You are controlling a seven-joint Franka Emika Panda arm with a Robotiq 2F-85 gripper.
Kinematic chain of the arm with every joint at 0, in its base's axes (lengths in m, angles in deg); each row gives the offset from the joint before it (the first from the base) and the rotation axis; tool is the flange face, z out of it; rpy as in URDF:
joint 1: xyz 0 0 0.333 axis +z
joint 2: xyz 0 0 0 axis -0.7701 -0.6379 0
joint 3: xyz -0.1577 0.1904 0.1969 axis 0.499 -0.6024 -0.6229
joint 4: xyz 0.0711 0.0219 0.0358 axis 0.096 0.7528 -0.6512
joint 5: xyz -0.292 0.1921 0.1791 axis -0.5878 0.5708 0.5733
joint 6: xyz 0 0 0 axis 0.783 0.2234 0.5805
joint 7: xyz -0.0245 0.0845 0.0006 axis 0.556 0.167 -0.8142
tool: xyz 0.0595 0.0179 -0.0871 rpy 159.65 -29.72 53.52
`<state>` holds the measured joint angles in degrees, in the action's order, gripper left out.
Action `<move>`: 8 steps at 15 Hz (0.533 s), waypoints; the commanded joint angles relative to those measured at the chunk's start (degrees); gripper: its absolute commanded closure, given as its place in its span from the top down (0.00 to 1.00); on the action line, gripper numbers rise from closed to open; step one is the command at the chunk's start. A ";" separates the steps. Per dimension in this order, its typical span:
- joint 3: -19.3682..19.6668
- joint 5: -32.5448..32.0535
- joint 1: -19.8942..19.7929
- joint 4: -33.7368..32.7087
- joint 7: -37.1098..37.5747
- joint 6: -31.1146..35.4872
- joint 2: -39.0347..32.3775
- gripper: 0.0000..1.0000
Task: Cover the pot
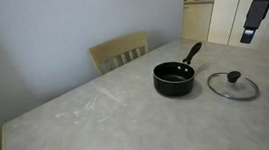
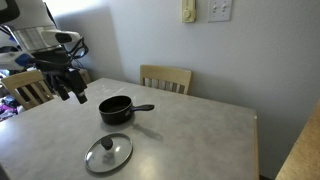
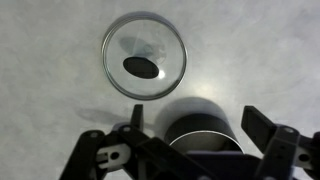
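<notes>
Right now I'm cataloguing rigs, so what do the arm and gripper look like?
The gripper is black, with two blocky, jointed fingers built from angular linkage plates, as the wrist view shows. The arm above it looks pale grey with dark sections. Dark cables run along it; markings are too small to make out.

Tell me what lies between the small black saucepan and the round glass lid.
Nothing: only bare grey tabletop separates the small black saucepan and the round glass lid, in both exterior views.
</notes>
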<state>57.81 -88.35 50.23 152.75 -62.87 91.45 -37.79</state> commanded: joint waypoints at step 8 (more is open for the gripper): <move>3.94 5.42 0.11 0.24 -14.59 -0.13 0.00 1.00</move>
<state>61.97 -82.99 50.55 153.04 -77.45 91.43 -37.80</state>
